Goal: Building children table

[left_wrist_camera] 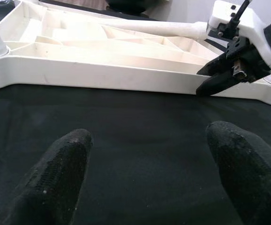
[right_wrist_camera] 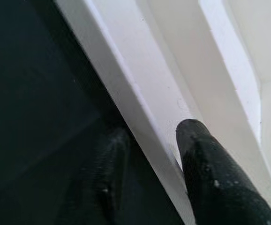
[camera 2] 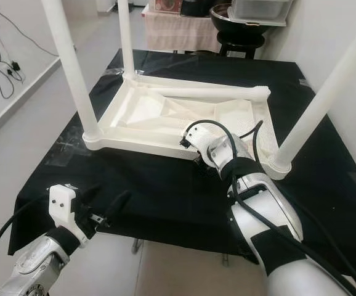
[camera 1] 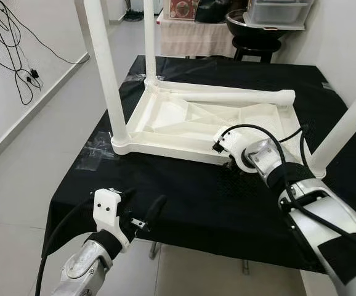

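White plastic children's table [camera 1: 184, 117], turned upside down, lies on a black cloth [camera 1: 196, 203] that covers a work table. Everything below is placed relative to that upturned tabletop. Three white legs stand upright from its corners: one at the near left corner [camera 1: 107, 74], one at the far left corner [camera 1: 149, 37], and one at the near right corner [camera 1: 344, 126]. A fourth leg [camera 1: 233, 95] lies loose on its side across the ribbed underside, along the far edge.

My right gripper [left_wrist_camera: 227, 75] is at the tabletop's near edge, toward the right corner. Its two black fingers straddle the white rim, one finger [right_wrist_camera: 215, 173] on the inner side and the other on the outer side over the cloth. They sit close around the rim, but I cannot tell whether they are truly clamping it.

My left gripper [camera 1: 142, 213] hovers over the cloth's near edge, well apart from the tabletop, in front of its near left corner. Its fingers [left_wrist_camera: 56, 173] are spread wide and grasp nothing.

Beyond the tabletop's far side stand a dark stool [camera 1: 255, 40] and a small cloth-covered table [camera 1: 190, 34]. Black cables [camera 1: 18, 68] hang on the wall off to the left.
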Robot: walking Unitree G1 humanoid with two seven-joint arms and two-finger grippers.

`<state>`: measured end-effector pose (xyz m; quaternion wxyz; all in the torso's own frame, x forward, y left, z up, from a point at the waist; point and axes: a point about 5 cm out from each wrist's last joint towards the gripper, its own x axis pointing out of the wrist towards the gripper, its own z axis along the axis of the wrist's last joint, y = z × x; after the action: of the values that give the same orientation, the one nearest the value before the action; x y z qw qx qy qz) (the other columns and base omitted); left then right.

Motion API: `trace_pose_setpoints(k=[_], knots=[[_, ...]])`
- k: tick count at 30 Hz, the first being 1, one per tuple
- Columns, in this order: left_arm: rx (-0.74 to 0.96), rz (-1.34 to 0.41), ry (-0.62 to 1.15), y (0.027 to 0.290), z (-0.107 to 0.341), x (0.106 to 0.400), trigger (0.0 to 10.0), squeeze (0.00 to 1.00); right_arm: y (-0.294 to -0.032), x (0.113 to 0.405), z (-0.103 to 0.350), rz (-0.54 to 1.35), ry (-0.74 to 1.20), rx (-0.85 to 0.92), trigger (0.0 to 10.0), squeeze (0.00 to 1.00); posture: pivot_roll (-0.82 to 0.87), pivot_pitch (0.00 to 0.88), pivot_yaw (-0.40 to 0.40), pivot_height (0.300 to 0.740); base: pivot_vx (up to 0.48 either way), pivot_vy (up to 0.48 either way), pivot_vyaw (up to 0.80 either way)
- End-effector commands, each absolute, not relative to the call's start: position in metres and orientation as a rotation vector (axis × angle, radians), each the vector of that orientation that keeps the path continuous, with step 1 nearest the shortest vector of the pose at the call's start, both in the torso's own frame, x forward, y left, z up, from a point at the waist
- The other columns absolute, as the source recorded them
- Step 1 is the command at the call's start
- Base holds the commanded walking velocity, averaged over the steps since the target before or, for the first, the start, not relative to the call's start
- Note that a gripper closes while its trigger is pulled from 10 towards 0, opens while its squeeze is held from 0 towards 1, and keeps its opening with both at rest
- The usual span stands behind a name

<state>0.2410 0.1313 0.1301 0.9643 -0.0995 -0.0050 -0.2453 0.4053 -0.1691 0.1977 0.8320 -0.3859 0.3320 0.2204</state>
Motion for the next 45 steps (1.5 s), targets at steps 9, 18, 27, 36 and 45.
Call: trace_pose_setpoints(k=[9,18,27,36,45], knots=[[-0.194,-0.494,-0.001,0.129,0.129,0.243,10.0,0.00,-0.171,0.391,0.181,0.756,0.888,-0.897,0.0,0.00,-0.06,0.130,-0.075,0.740,0.000,0.000,0.00],[-0.188,-0.492,-0.002,0.130,0.129,0.245,10.0,0.00,-0.153,0.380,0.181,1.036,0.929,-0.781,0.0,0.00,-0.07,0.126,-0.073,0.740,0.000,0.000,0.00],[-0.181,-0.492,-0.001,0.132,0.129,0.246,10.0,0.00,-0.119,0.395,0.189,0.707,0.759,-0.410,0.0,0.00,-0.07,0.125,-0.062,0.740,0.000,0.000,0.00],[-0.173,-0.496,0.001,0.132,0.129,0.246,10.0,0.00,-0.098,0.405,0.189,0.442,0.585,-0.259,0.0,0.00,-0.06,0.125,-0.058,0.740,0.000,0.000,0.00],[-0.171,-0.499,0.003,0.132,0.129,0.245,10.0,0.00,-0.054,0.412,0.215,0.296,0.318,-0.109,10.0,0.00,-0.05,0.125,-0.061,0.740,0.000,0.000,0.00]])
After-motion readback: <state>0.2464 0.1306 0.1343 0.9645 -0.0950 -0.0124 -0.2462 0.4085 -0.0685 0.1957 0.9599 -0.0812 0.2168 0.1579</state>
